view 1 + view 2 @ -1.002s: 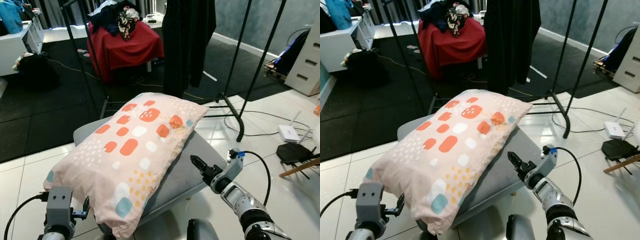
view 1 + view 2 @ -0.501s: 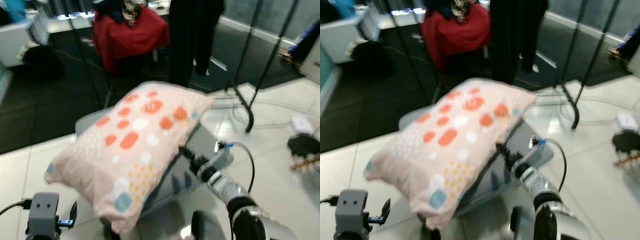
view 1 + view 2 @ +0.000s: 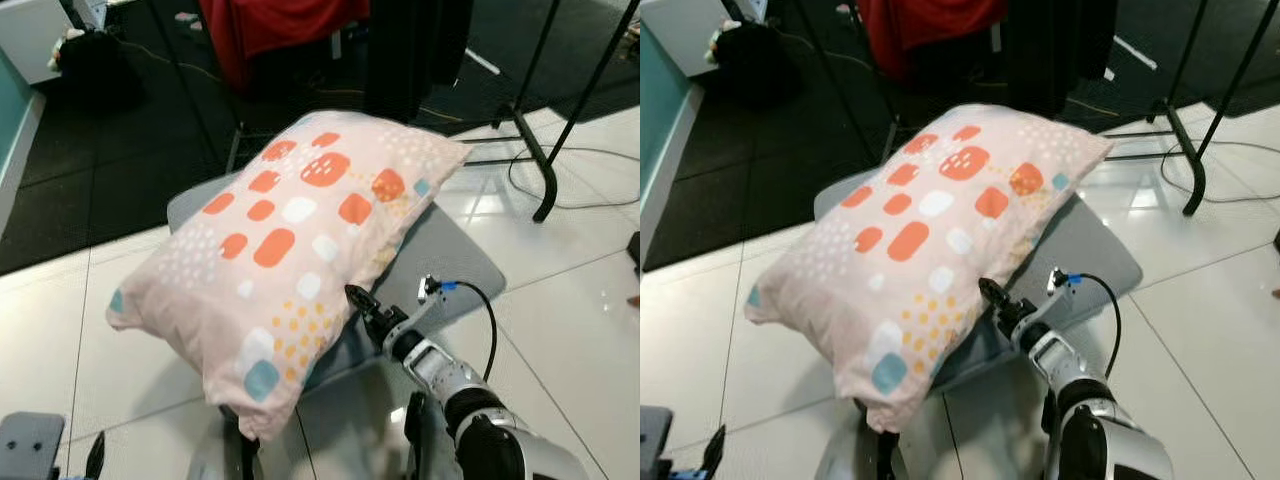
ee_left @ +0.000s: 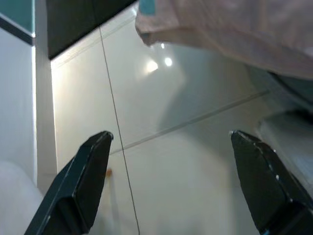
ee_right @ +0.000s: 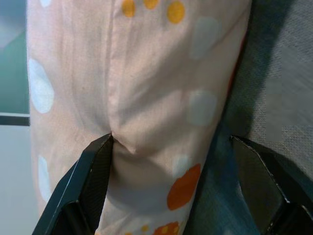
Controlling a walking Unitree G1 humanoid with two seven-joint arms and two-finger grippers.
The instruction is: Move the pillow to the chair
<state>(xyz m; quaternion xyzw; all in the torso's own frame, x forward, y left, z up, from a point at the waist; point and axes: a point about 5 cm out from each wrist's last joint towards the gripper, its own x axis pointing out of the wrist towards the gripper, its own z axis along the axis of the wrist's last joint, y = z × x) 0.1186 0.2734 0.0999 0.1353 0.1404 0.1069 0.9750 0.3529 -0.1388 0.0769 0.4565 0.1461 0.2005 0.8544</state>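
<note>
Left gripper (image 4: 166,191): fingers spread, low over the floor tiles (image 4: 161,112), left of the pillow's near corner.
Right gripper (image 3: 355,299): fingers spread, one fingertip (image 5: 105,142) touching the pillow's right edge; the nearer arm.
Pillow (image 3: 290,240): lies on the grey chair (image 3: 455,265), ahead-left of the right gripper; long axis runs near-left to far-right.

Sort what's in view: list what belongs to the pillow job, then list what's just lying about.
For the job:
- pillow
- grey chair under it
- right end effector, open at the pillow's edge
- left end effector, open over the floor

Lying about:
- red cloth
- black clothes rack
- dark bag
</note>
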